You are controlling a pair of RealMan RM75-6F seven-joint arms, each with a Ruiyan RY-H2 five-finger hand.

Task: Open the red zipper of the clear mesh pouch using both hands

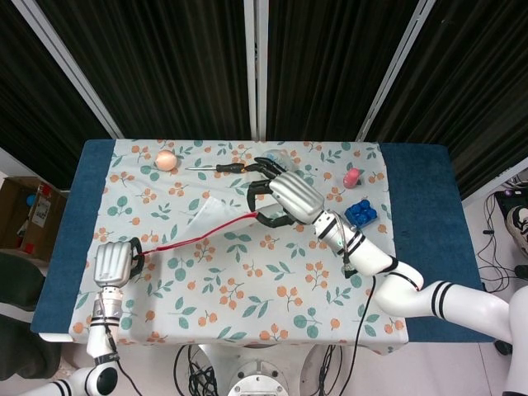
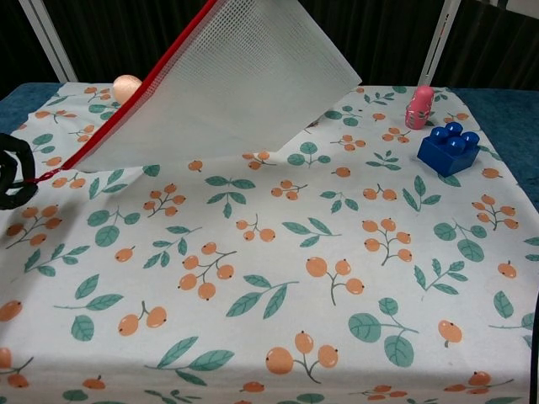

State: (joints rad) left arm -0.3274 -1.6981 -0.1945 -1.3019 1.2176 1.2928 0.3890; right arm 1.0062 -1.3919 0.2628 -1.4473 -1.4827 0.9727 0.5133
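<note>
One clear mesh pouch with one red zipper; one blue toy brick; one pink figurine; one orange ball; one screwdriver; two hands: left hand, right hand.

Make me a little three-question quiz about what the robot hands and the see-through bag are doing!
1. True or false: the mesh pouch lies flat on the table.
2. Which hand holds the low end of the red zipper? A) left hand B) right hand
3. Fill in: the toy beside the blue block is coloured ____.

Key: 1 false, it hangs slanted between both hands. 2 A. 3 pink.
</note>
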